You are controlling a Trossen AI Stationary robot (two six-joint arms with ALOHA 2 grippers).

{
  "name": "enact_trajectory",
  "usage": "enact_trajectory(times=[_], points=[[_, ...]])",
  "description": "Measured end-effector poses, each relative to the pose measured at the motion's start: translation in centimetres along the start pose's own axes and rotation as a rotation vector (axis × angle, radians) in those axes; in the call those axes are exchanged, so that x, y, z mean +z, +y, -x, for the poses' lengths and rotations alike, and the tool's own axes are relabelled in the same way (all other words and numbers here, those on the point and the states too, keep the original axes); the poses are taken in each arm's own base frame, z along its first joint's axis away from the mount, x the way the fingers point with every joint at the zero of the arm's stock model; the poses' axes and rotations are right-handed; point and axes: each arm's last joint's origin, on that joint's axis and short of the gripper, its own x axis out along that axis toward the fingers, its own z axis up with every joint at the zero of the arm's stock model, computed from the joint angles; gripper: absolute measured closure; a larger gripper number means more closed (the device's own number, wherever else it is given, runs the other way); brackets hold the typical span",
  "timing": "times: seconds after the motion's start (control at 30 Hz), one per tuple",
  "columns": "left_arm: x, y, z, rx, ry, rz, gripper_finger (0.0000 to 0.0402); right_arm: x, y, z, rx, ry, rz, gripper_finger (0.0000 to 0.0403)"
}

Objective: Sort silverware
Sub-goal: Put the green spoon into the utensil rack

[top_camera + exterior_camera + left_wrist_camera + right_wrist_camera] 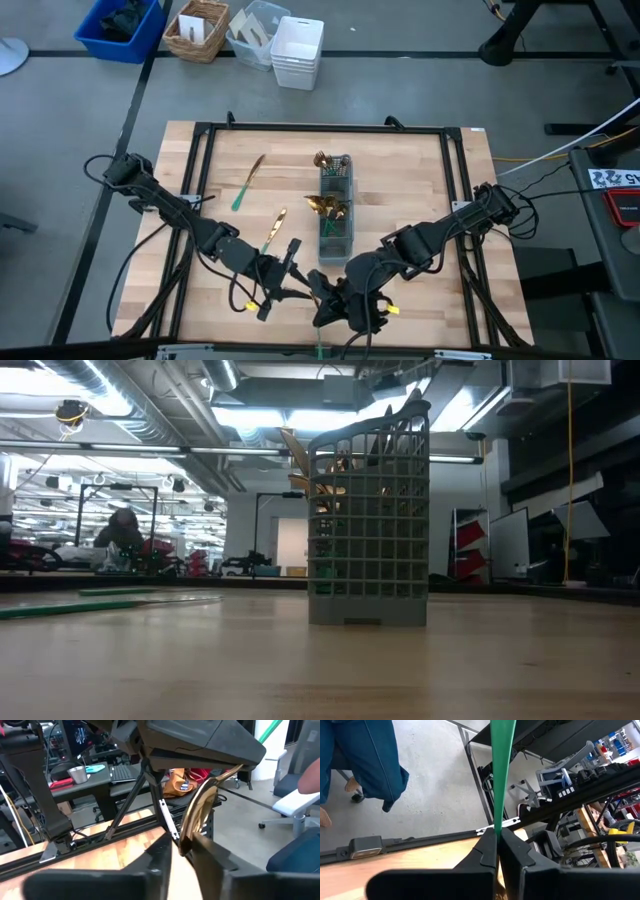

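Grippers meet at the table's six o'clock edge: your right gripper (496, 847) pinches a piece of silverware (501, 770) by its green handle, while your left gripper (181, 851) closes around its gold head. Two pieces (247, 182) lie to the left of the caddy (335, 210).

Even, diffuse light falls on the wooden table (420, 190) in the high view, with only faint shadows under the arms. In the low view, ceiling lights (300, 415) glare brightly behind the grey caddy (368, 525), leaving it dim and backlit, and the near tabletop is blurred. Both wrist views show their own dark fingers (150, 865) soft and out of focus.
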Motion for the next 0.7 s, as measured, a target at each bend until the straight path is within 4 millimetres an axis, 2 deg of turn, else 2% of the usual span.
enact_trajectory(times=[0.13,0.2,0.5,0.7], points=[[0.00,0.00,0.00,0.000,0.000,0.000,0.0382,0.00,0.00,0.00,-0.001,0.001,0.000,0.0393],[0.00,-0.01,0.00,-0.001,0.000,0.001,0.0395,-0.01,-0.01,0.00,-0.006,0.009,-0.001,0.0393],[-0.04,-0.03,-0.01,-0.001,0.003,0.013,0.0398,-0.01,-0.03,-0.01,-0.014,0.014,-0.092,0.0391],[-0.05,-0.02,-0.01,0.005,0.005,0.018,0.0400,-0.02,-0.02,-0.01,-0.013,0.014,-0.194,0.0342]])
